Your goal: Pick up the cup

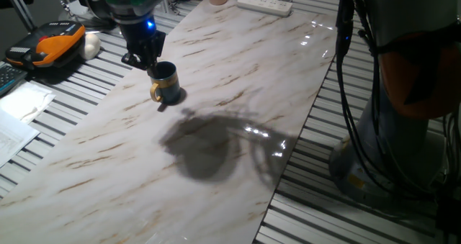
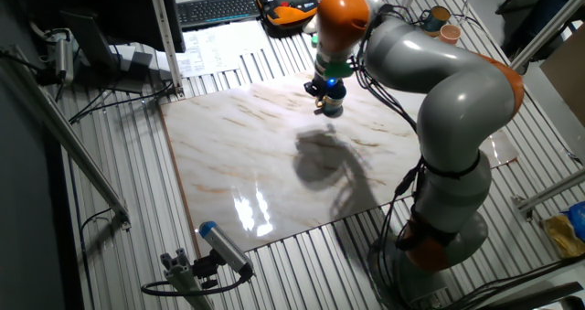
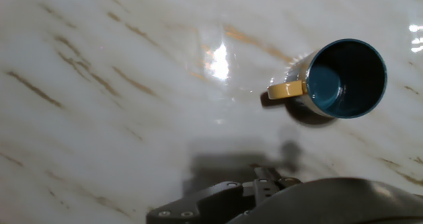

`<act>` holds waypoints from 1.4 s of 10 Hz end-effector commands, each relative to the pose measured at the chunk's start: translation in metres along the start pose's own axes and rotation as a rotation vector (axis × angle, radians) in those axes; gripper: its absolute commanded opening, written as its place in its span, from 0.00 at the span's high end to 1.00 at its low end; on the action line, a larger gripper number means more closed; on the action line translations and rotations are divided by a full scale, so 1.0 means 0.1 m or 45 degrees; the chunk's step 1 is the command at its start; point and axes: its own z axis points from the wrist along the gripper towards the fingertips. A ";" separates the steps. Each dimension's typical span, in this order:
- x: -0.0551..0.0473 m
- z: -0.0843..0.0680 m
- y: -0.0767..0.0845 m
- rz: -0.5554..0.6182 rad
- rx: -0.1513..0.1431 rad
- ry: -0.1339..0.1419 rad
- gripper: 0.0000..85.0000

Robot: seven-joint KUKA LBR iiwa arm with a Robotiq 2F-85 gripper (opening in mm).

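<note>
The navy mug (image 1: 168, 83) stands upright on the marble surface (image 1: 238, 93), its yellow handle (image 3: 286, 90) sideways. The pincer (image 1: 148, 59) hovers well above its rim and off to one side, probably lining up a descent; it is clenched.

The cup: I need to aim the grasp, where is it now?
The cup stands upright on the marble table, well below the gripper and off to one side; in the hand view it sits upper right.
</note>
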 end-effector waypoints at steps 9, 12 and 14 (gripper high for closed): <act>-0.01 -0.05 0.03 0.426 -0.001 -0.018 1.00; -0.01 -0.04 0.04 0.454 0.030 -0.029 1.00; -0.01 -0.05 0.06 0.655 0.067 -0.044 1.00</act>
